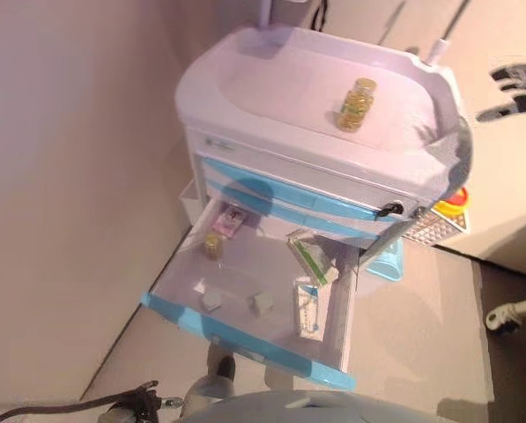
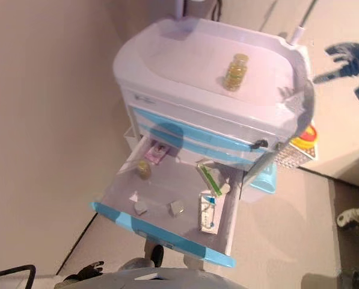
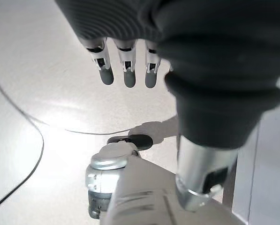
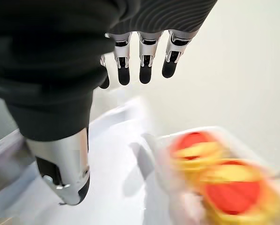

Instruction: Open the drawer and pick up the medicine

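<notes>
Your white cart's blue-fronted drawer point(image 1: 245, 339) stands pulled out, holding boxes and a small amber medicine bottle point(image 1: 212, 245). A yellow pill bottle point(image 1: 356, 104) sits on the cart top. Your right hand point(image 2: 347, 60), fingers spread, hovers beside the cart; your left hand point(image 3: 125, 70), apparently relaxed, hangs over the floor.

Right wrist view. The right hand point(image 4: 83, 61) fills the upper part, its dark ribbed cover uppermost. The silver, dark-tipped fingers point(image 4: 145, 63) hang straight in a row, holding nothing; the thumb point(image 4: 64, 173) stands apart from them, lower in the frame. Past the fingers lies a pale wall point(image 4: 243, 70). Below them a white cart surface point(image 4: 116, 154) shows, blurred. Beside it sits a blurred red and yellow object point(image 4: 215, 178) in a pale-rimmed holder; what it is cannot be told.
</notes>
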